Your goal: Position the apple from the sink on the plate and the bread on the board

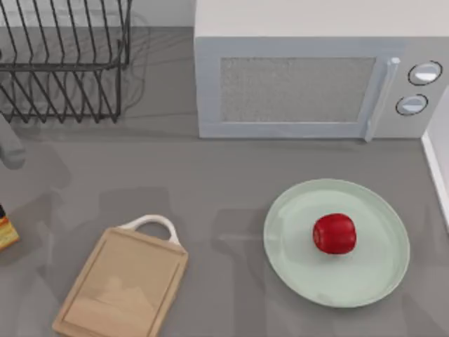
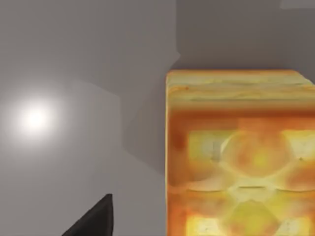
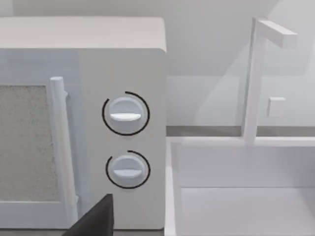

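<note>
A grey table (image 1: 210, 175) carries a white microwave (image 1: 309, 77), a wire rack (image 1: 63, 63) and a white sink (image 3: 246, 196).

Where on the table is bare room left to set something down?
Free: the grey strip between the board and the plate, and the stretch in front of the microwave. The board's face is bare too. Crowded: the top-left corner with the rack, and the plate's middle, which holds the apple.

— Where does the top view look from?
— From above the grey table (image 1: 231, 168), slanting down, with the microwave (image 1: 309, 77) at the far edge.
— And the wrist views?
— The left wrist view sits very near the bread (image 2: 241, 157), facing the tabletop. The right wrist view faces the microwave's dials (image 3: 125, 115) and the sink (image 3: 246, 196); it shares the microwave with the top view
</note>
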Motion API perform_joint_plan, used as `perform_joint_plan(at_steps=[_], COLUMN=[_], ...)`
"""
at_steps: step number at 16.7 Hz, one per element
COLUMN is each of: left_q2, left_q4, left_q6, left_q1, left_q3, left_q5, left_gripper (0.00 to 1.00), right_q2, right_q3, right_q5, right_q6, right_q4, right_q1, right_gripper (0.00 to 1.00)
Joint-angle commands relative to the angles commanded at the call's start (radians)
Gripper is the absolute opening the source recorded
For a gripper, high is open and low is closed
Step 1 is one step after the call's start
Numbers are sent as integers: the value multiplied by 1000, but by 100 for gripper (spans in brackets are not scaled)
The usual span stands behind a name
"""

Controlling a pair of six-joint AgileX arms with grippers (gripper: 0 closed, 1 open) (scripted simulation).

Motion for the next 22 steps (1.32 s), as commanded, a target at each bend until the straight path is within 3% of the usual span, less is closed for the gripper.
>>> perform_joint_plan(at_steps=[7, 12, 22], left_q2=[108, 117, 117], left_q4=[243, 256, 256], left_q6=[6, 7, 7], left_q1=[5, 6, 6], left_q3=[-128, -137, -137], left_q5=[0, 0, 0], left_gripper=[100, 100, 25], right_q2=[0, 0, 0], right_q3=[0, 0, 0], right_q5=[0, 0, 0], right_q6=[0, 0, 0], right_q4=[0, 0, 0], right_q1=[0, 0, 0], right_gripper=[100, 100, 100])
